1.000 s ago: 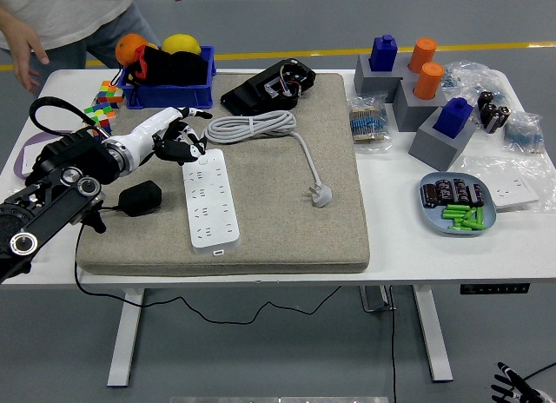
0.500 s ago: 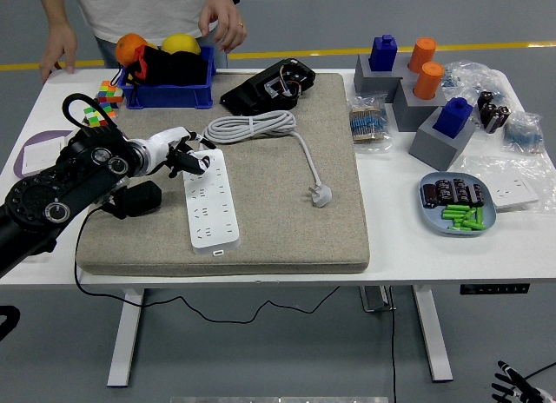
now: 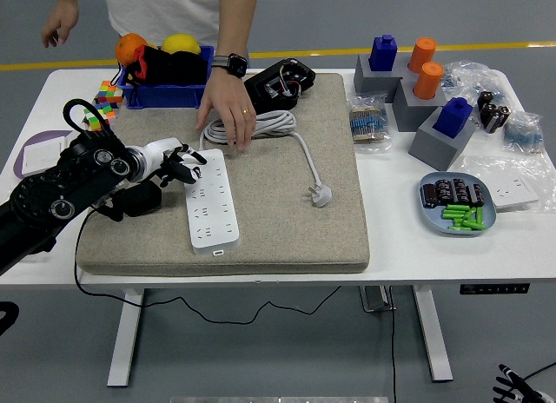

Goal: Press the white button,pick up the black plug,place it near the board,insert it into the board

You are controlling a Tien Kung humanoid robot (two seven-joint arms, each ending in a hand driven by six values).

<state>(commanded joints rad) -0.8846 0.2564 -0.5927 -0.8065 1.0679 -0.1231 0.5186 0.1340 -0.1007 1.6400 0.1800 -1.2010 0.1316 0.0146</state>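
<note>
My left hand (image 3: pixel 178 162) is at the top left corner of the white power strip (image 3: pixel 212 201) on the grey mat (image 3: pixel 287 221), fingers loosely curled, gripping nothing, fingertips on or just over the strip's end. Black plug (image 3: pixel 139 199) lies on the mat just left of the strip, under my forearm. A person's hand (image 3: pixel 228 112) rests on the coiled white cable (image 3: pixel 261 125) above the strip. Tabletop (image 3: pixel 452 251) holds the rest.

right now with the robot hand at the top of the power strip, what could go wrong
A person's hand rests on the coiled white cable, close to the left hand at the power strip's far end; they could collide. The black plug lies under the left arm beside the strip, so the arm might knock it.
</note>
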